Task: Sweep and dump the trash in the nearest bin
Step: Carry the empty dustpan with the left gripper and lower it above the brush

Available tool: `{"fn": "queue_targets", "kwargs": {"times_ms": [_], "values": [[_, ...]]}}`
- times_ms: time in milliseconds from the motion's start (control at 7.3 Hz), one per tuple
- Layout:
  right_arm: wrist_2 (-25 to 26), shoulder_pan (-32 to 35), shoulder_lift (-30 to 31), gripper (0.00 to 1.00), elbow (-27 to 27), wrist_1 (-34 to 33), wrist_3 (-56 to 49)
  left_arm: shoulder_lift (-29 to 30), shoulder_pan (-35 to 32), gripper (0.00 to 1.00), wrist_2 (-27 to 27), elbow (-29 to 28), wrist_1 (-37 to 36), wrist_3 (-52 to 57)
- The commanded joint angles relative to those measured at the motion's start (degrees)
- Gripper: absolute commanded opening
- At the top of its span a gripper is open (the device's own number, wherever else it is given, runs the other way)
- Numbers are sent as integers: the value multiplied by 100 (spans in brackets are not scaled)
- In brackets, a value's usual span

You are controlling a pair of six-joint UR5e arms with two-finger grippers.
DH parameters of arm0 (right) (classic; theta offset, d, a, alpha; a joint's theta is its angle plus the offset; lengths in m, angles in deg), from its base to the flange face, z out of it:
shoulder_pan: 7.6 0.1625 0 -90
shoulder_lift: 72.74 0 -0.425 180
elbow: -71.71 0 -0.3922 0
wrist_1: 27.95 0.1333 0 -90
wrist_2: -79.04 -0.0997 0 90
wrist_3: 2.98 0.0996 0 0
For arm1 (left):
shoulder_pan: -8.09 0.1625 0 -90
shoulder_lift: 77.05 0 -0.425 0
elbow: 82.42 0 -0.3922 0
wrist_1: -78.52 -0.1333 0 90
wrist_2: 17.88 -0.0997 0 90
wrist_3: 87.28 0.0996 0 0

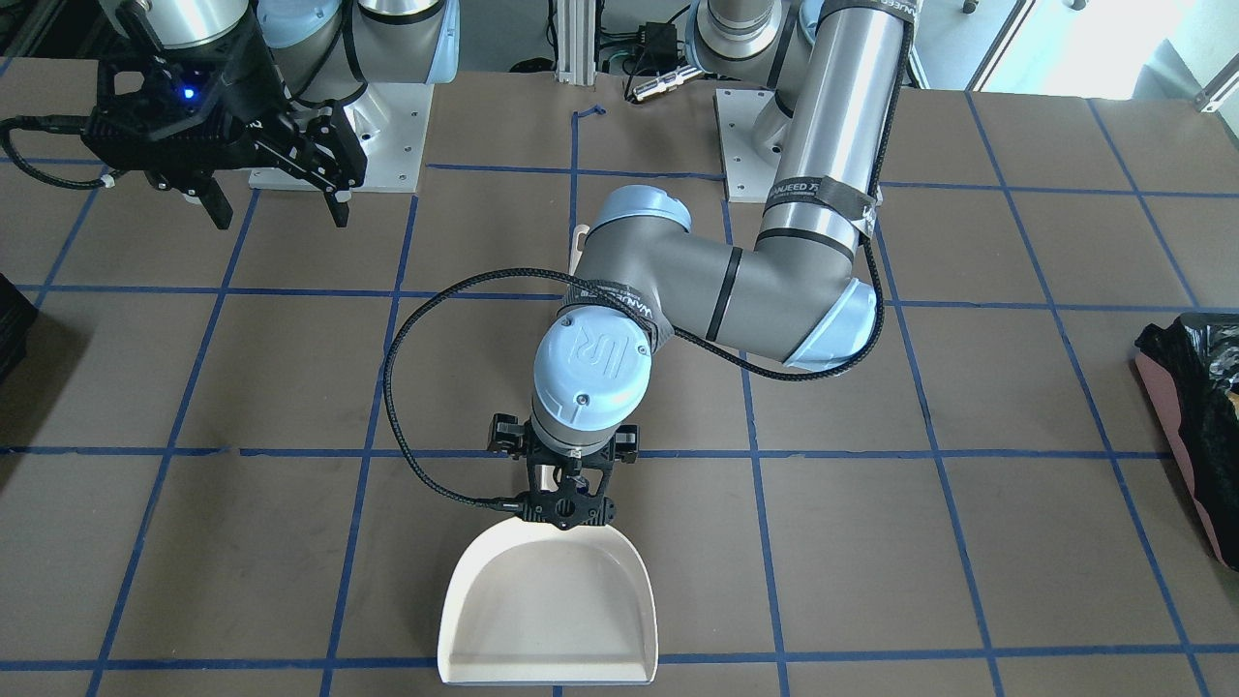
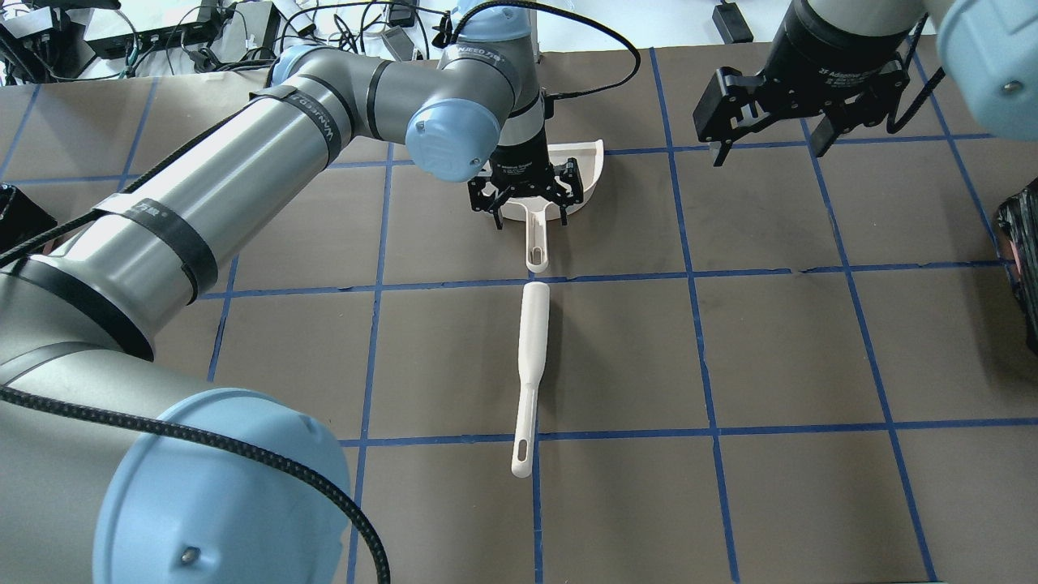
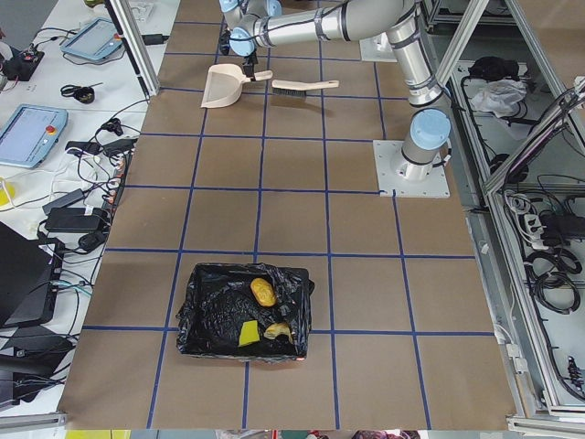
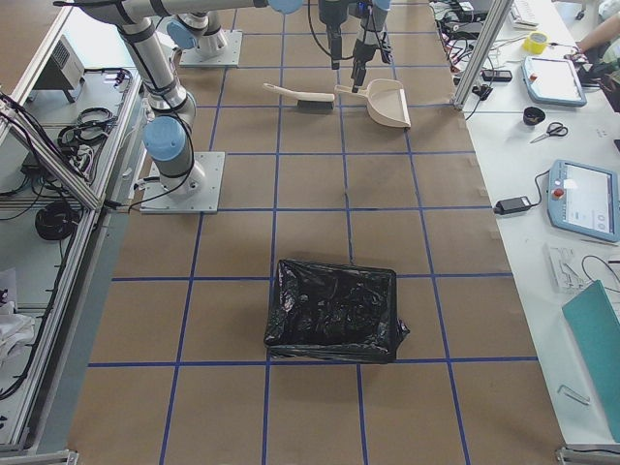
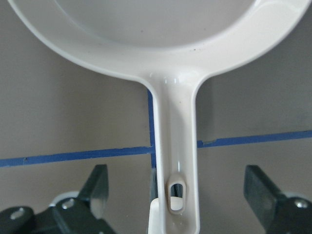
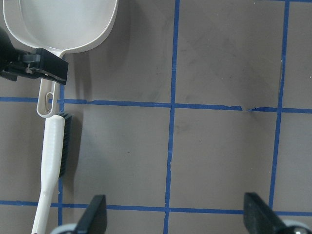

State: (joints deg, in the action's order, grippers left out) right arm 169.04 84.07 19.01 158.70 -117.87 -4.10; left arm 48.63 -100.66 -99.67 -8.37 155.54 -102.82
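The cream dustpan [image 1: 552,600] lies flat and empty on the table, its handle [image 5: 173,141] between the spread fingers of my left gripper [image 2: 527,203], which is open and not touching it. The cream brush [image 2: 531,357] lies on the table just behind the handle. My right gripper [image 2: 770,150] is open and empty, raised and well off to the side. The bin [image 3: 206,311], black-bagged with a pink edge [image 1: 1176,426], stands at the table's left end. The brown lump [image 3: 263,291], yellow sponge [image 3: 247,336] and tan piece [image 3: 280,331] lie inside it.
A second black-bagged container [image 4: 334,310] stands at the table's right end and also shows at the edge of the overhead view [image 2: 1023,259]. Blue tape lines grid the brown table. Both arm bases [image 1: 339,136] stand at the robot's edge.
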Motion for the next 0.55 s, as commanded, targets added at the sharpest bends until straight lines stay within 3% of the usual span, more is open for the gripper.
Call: {"fn": "queue_targets", "kwargs": {"times_ms": [0,411], "values": [[0,0,0,100,-6,0,-2,-253,-6,100,-160,-4,76,59],[0,0,0,100,-6,0,-2,-754,55,100,-940,206,181,68]]}}
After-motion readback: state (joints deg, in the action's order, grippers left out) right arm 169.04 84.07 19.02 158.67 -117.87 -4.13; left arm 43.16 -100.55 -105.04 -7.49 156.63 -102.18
